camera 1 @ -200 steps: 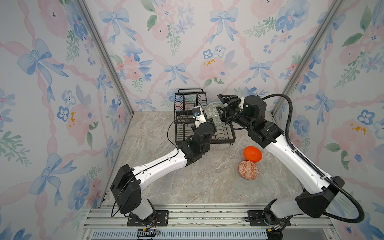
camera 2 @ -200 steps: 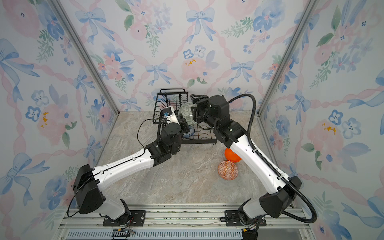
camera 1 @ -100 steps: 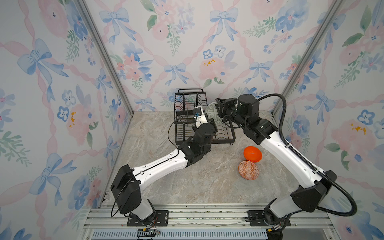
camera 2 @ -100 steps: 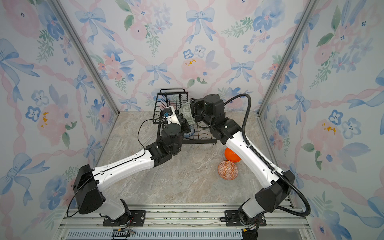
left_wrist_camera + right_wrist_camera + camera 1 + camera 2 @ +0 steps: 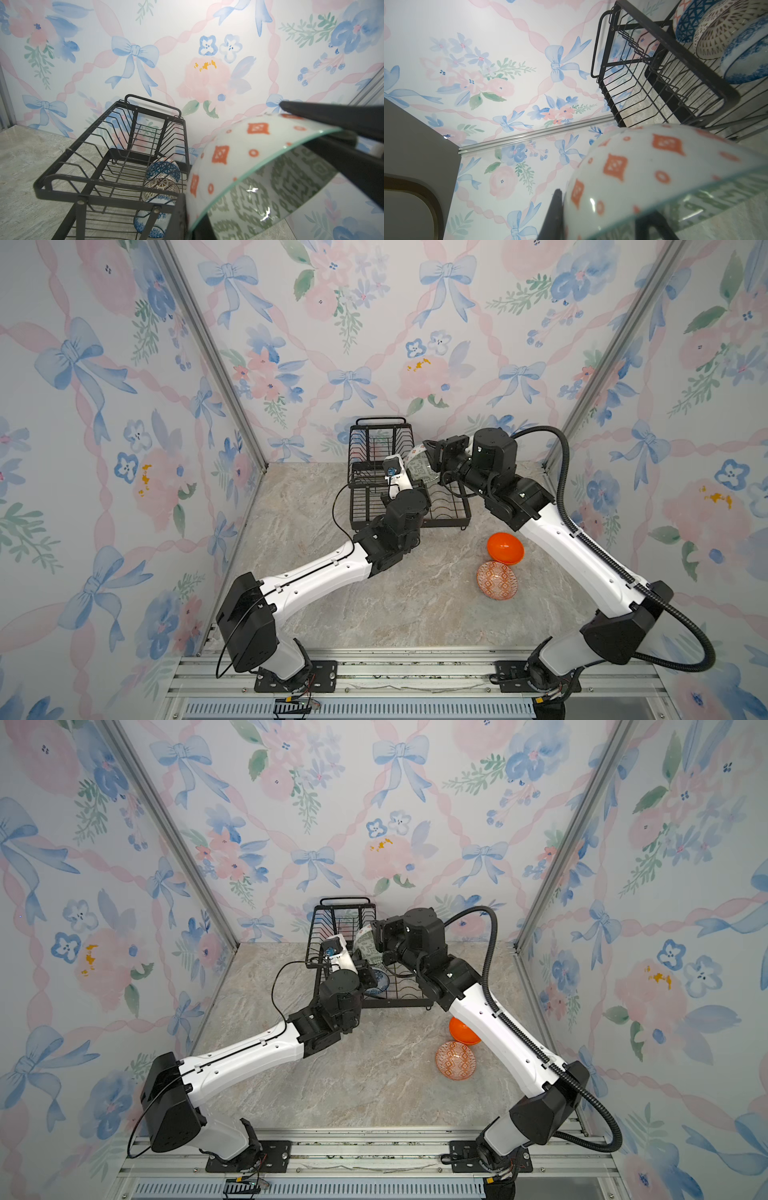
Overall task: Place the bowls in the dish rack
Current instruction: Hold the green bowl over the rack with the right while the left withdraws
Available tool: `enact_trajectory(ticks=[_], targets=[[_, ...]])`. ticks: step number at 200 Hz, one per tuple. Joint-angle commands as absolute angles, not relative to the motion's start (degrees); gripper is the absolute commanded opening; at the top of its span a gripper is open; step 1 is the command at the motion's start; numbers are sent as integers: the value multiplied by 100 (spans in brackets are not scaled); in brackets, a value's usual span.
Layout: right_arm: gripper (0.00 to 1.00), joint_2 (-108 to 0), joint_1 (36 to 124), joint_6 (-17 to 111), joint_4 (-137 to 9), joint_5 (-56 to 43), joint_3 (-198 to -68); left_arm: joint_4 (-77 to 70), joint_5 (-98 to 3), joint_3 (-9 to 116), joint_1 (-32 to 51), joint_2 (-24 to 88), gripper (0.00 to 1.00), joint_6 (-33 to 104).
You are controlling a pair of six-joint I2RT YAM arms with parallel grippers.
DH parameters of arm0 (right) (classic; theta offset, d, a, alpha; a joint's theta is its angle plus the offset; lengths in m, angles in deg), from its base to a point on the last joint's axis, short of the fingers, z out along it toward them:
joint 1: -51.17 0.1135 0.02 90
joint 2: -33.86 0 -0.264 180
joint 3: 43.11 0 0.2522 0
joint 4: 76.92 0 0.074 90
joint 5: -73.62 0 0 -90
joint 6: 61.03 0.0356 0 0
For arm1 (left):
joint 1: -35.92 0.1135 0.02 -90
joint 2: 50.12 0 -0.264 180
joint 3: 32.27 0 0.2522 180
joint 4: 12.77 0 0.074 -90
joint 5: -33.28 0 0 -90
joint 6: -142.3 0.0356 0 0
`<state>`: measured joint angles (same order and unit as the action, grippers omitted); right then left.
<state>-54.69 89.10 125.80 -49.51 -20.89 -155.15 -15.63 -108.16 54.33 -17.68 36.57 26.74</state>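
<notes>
From the lower left of both top views my left arm [image 5: 316, 576] stretches over the marbled counter [image 5: 415, 614] toward the centre. Its wrist lies across the dish rack [image 5: 370, 448], which sits against the flowered back wall in the upper middle.

The left tool [image 5: 190, 223] is clenched on the rim of the green-white bowl [image 5: 417, 465]. In the left wrist view one black finger presses the orange-diamond outside at the bottom edge, and its partner shows dark against the green-patterned inside. The bowl hangs tilted, nearly on edge, just right of the rack's raised basket and above the lower tray. Whether it touches the wires I cannot tell.

Low in the centre of the left wrist view, three bowls stand on edge in the tray, packed one against the next. They are the dark-blue bowl [image 5: 164, 170], the brown-patterned bowl [image 5: 161, 187] and the blue-white bowl [image 5: 149, 225], the last crossed by a rack rail. From above my left wrist hides nearly all of them. In a top view only a sliver of the blue-white bowl [image 5: 380, 979] shows.

The right tool [image 5: 432, 456] comes in from right of centre and is clamped on the same rim, one finger outside and one inside. In the right wrist view the held bowl is blurred and cut off at the lower right.

Further right, the plain orange bowl [image 5: 505, 547] and the orange-white bowl [image 5: 497, 580] lie just beside each other on the counter, apart from the rack. In a top view my right forearm [image 5: 498, 1036] covers part of the plain orange bowl.
</notes>
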Motion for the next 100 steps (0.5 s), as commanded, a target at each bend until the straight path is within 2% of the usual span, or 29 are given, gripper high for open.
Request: enact_trajectory(ticks=[1, 18, 39, 87, 100], targets=[[0, -5500, 8828, 12257, -5130, -2332, -15406, -1856, -10837, 5547, -1788, 3429, 11, 2814], [0, -5475, 8792, 12204, -5197, -2300, -15386, -1795, -10741, 5575, -1793, 3451, 25, 2747], [0, -5456, 8747, 12210, -5529, -2181, -15270, -1617, -10605, 5602, -1787, 3478, 36, 2612], [0, -5403, 8582, 12133, -5746, -2007, -15249, -867, -10489, 5610, -1792, 3370, 51, 2153], [0, -5374, 8507, 12177, -5803, -1925, -15187, -677, -10418, 5626, -1791, 3325, 67, 2112]])
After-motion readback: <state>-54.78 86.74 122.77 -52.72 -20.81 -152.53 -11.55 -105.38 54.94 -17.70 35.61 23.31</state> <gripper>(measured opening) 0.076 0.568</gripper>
